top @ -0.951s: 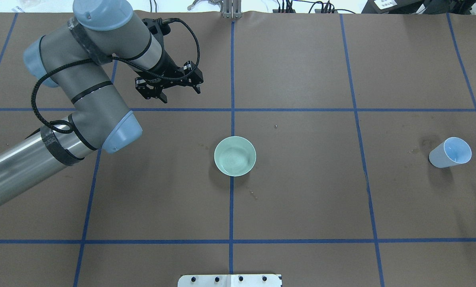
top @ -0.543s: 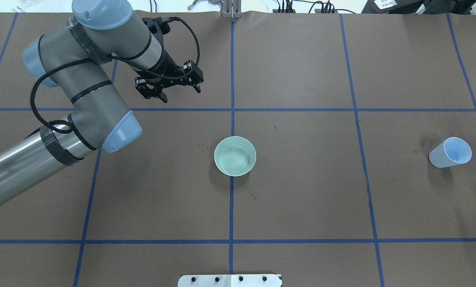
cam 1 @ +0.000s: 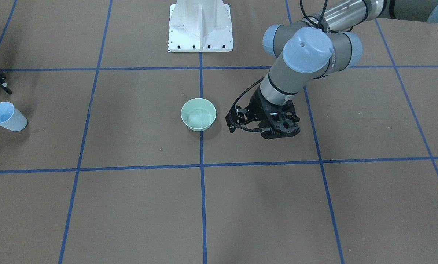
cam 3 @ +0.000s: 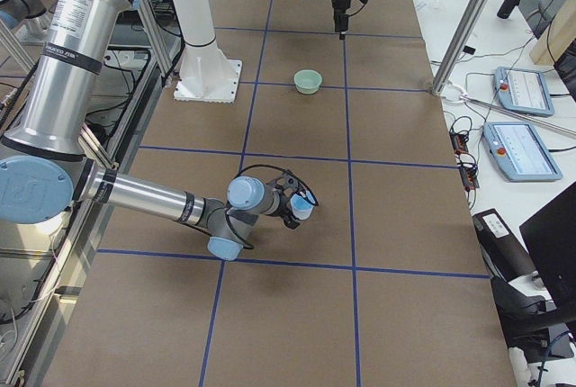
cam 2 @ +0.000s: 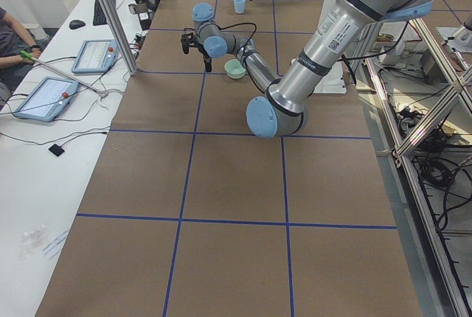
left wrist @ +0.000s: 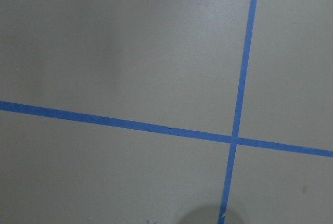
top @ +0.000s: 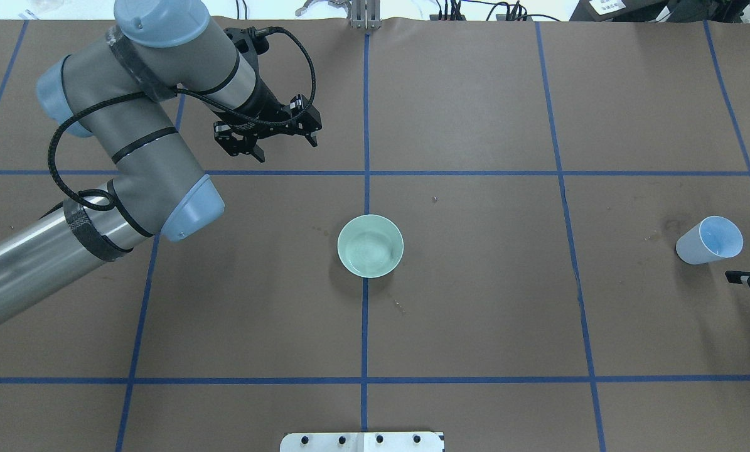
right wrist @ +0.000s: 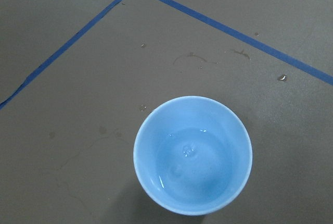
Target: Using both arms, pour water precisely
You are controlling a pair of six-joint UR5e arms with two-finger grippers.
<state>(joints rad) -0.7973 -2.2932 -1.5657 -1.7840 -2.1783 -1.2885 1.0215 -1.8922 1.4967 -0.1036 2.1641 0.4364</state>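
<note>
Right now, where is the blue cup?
Overhead view, far right of the table: the blue cup stands upright beside the right claw, far from the green bowl.

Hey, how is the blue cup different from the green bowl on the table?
The cup is light blue, tall and tapered; the bowl is pale green, low and wide. The cup stands far out on the robot's right; the bowl sits in the middle. The cup visibly holds water; the bowl's contents are unclear. Both stand upright and open-topped.
</note>
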